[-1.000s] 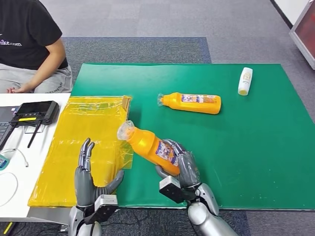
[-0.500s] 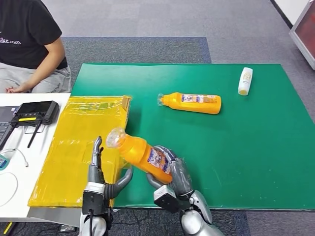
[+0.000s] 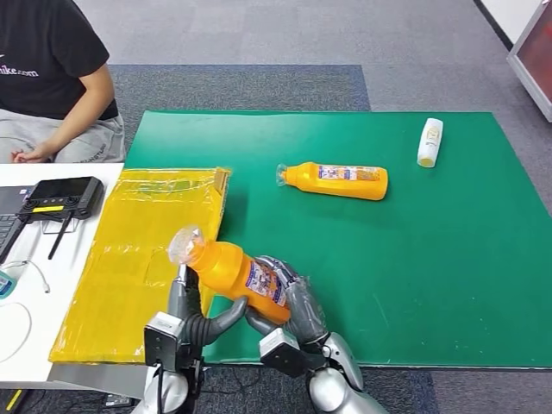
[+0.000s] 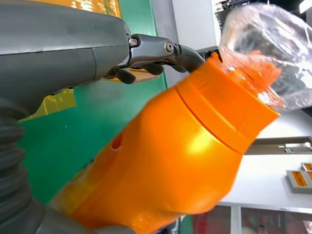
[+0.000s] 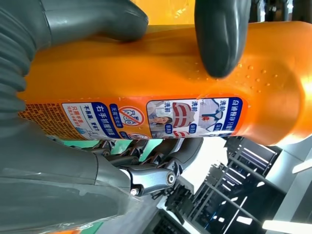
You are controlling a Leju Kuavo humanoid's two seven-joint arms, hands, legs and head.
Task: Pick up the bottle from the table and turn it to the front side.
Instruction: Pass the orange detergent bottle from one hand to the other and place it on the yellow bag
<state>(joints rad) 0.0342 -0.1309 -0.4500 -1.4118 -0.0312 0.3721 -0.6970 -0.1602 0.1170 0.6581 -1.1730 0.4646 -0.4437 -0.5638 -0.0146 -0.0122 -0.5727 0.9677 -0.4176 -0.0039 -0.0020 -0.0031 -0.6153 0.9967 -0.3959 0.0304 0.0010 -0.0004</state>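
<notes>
Bottle (image 3: pixel 237 274) label: blue panels, small Chinese print, unreadable. Right hand (image 3: pixel 290 304) wraps its body, lifted over the table's (image 3: pixel 423 259) front edge. Left hand (image 3: pixel 195 319) thumb touches its underside, fingers apart.

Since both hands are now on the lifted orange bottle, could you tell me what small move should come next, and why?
Probably let the left hand close on the held bottle near its neck so the bottle can be rotated. The right hand grips the labelled body, and the left thumb already reaches under it.
</notes>
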